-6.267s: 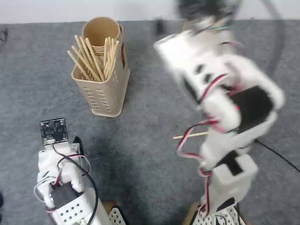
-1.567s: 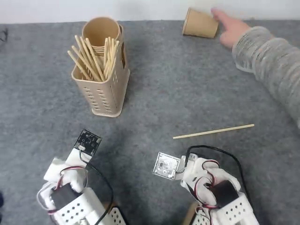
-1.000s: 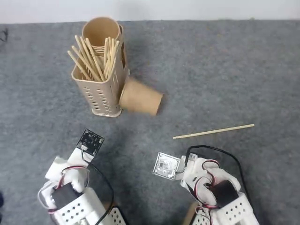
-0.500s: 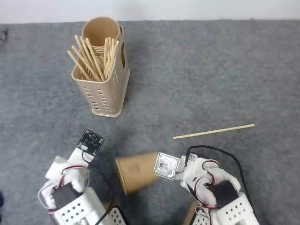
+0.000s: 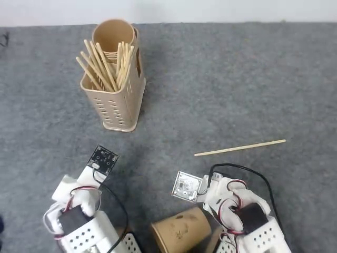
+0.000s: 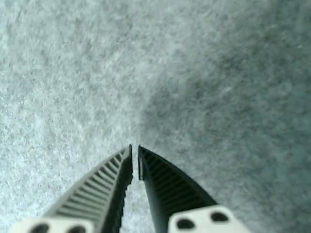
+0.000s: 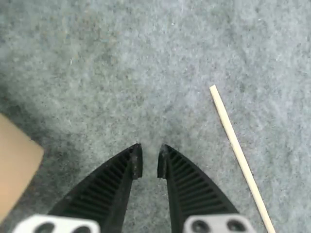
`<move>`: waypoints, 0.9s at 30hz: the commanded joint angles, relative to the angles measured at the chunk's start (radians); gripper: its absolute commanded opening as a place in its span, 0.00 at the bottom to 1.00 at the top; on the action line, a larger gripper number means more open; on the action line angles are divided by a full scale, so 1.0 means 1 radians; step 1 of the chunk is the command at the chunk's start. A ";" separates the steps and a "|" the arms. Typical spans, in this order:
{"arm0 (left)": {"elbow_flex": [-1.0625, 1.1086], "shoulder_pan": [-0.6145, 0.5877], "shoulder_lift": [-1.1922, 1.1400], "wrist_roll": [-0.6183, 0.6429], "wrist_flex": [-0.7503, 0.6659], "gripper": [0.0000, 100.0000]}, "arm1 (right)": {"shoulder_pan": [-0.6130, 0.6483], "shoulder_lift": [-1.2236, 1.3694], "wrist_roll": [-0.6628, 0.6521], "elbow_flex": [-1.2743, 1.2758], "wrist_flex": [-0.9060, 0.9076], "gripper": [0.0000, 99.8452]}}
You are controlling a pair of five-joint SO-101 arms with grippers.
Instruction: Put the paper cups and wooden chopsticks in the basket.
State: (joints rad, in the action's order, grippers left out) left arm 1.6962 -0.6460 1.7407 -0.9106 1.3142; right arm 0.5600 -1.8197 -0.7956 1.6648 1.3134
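With my left hand (image 6: 135, 153) closed and my right hand (image 7: 149, 160) parted a crack, both empty, I'd open the right wide, pinch the chopstick (image 5: 239, 148) lying on the worktop mid-length, and leave the tipped paper cup (image 5: 181, 232) between the arm bases until that's in the basket (image 5: 113, 105).
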 commanded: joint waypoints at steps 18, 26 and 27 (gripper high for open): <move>-0.008 0.011 0.006 -0.002 -0.003 0.01 | 0.007 0.007 -0.017 0.018 0.035 0.08; -0.008 0.011 0.006 0.002 -0.114 0.02 | 0.001 0.008 -0.020 0.018 0.047 0.08; -0.008 0.011 0.005 0.003 -0.107 0.02 | 0.004 0.007 -0.020 0.018 0.047 0.08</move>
State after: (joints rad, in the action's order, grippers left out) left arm 1.6962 -0.6444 1.7407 -0.9106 1.2283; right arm 0.5600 -1.8197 -0.7956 1.6648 1.3180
